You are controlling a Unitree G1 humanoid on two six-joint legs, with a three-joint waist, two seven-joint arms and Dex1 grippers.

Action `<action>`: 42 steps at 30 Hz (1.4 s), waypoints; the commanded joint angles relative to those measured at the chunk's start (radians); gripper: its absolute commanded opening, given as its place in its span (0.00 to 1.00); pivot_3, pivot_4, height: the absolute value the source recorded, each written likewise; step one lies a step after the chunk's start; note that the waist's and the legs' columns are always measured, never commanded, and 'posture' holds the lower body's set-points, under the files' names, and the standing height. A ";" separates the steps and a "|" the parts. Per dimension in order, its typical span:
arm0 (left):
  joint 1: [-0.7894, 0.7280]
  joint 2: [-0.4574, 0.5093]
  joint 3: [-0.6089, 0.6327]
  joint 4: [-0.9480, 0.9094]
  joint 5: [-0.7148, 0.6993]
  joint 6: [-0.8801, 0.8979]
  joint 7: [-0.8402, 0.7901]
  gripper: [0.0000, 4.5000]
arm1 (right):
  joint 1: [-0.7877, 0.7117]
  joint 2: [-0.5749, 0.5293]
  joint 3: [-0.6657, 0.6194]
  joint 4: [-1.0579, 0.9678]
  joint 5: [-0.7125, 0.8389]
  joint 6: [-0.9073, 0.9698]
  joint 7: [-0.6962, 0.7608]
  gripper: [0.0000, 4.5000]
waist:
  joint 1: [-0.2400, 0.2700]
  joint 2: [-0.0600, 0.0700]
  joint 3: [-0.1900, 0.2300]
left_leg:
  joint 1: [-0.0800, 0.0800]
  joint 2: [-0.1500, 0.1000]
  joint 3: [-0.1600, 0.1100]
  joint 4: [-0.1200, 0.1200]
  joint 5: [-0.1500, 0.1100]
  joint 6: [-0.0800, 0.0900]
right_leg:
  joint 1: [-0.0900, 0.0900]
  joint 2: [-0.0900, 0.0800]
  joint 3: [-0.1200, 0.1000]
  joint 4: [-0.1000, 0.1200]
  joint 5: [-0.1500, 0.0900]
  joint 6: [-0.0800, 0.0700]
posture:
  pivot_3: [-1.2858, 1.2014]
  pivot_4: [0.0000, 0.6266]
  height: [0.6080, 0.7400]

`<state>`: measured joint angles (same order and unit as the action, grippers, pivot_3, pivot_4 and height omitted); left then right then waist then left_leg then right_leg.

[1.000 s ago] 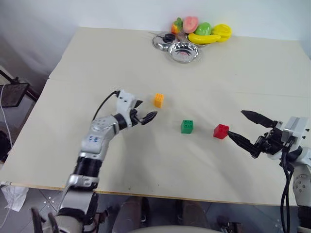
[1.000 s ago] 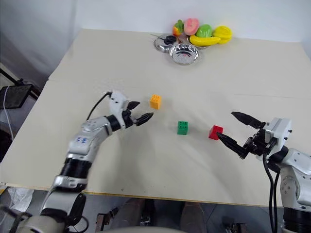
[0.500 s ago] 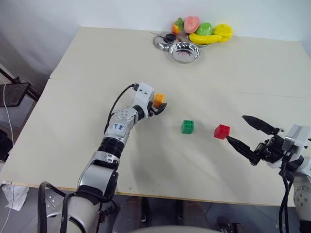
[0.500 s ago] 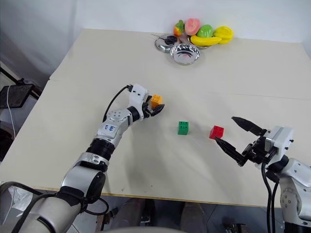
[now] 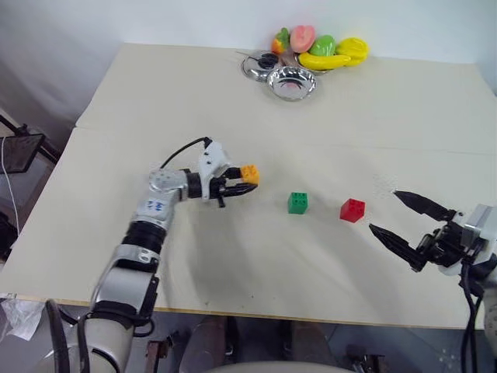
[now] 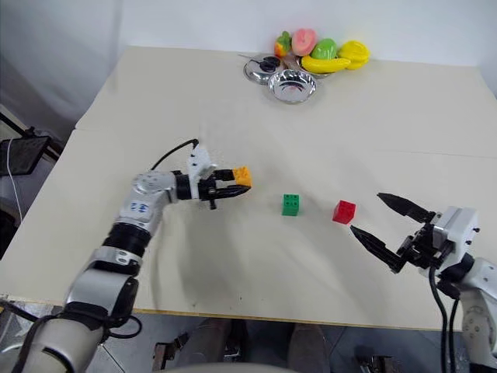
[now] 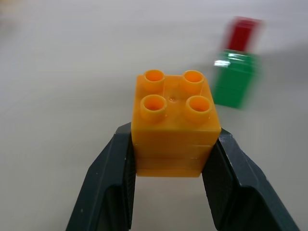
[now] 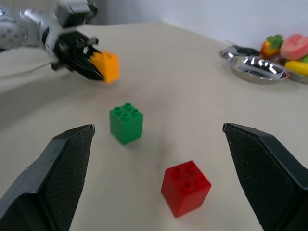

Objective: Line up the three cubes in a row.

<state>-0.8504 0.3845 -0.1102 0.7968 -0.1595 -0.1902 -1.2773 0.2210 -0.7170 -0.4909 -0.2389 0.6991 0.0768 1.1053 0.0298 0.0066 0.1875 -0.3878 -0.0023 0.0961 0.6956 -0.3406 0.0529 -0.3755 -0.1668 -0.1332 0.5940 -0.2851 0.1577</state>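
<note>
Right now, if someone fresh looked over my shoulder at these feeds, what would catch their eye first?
The orange cube clamped between the left gripper fingers, at the left of the table. Next, the green cube and red cube sitting side by side at mid-table, with the right gripper open wide just beyond the red one. At the far edge, bright plastic fruit sits behind shiny metal bowls.

Orange cube [image 5: 249, 173], green cube [image 5: 298, 202], red cube [image 5: 352, 210]; beige table [image 5: 388, 116].

Bright, even light; soft table shadows; blurred green cube [image 7: 236, 79] behind sharp foreground.
</note>
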 commanded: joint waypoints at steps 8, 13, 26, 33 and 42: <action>-0.183 -0.016 -0.023 0.394 0.111 -0.271 -0.153 0.33 | 0.110 -0.041 -0.085 -0.043 0.036 0.042 0.100 1.00 | -0.003 -0.001 0.000 | -0.002 -0.001 0.000 0.001 -0.002 0.003 | 0.000 0.000 0.000 -0.001 0.000 0.001 | 0.52 0.24 1.00; -0.210 -0.029 -0.015 0.448 0.145 -0.278 -0.158 0.33 | 0.127 -0.023 -0.088 -0.067 0.039 0.043 0.095 1.00 | -0.004 -0.001 0.001 | -0.002 0.000 0.000 0.001 -0.002 0.003 | -0.001 0.000 0.000 0.000 0.000 0.001 | 0.52 0.24 1.00; -0.231 -0.034 0.008 0.495 0.189 -0.241 -0.071 0.50 | 0.145 -0.018 -0.080 -0.039 0.017 0.019 0.121 1.00 | -0.004 -0.001 0.001 | -0.002 0.002 0.000 0.003 -0.002 0.004 | -0.001 -0.001 0.000 0.001 0.001 0.001 | 0.52 0.24 1.00; -0.234 -0.011 0.034 0.488 0.191 -0.278 -0.089 0.97 | 0.137 -0.019 -0.061 -0.047 0.016 0.027 0.128 1.00 | -0.005 -0.002 0.001 | -0.002 0.002 0.000 0.003 -0.002 0.004 | -0.001 -0.001 0.000 0.001 0.001 0.001 | 0.52 0.24 1.00; -0.086 0.205 0.119 0.276 -0.003 -0.251 -0.337 0.99 | 0.105 -0.054 -0.097 0.029 0.009 -0.003 0.207 1.00 | -0.017 -0.001 0.000 | -0.002 0.003 0.000 0.002 -0.002 0.004 | -0.002 -0.001 0.000 0.001 0.001 0.001 | 0.52 0.24 1.00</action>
<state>-0.9664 0.5489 -0.0139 1.1535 -0.0857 -0.4701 -1.5023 0.3266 -0.7551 -0.5513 -0.2212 0.7004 0.0985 1.2834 0.0128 0.0053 0.1879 -0.3896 0.0001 0.0957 0.6973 -0.3429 0.0564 -0.3770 -0.1677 -0.1329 0.5951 -0.2846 0.1586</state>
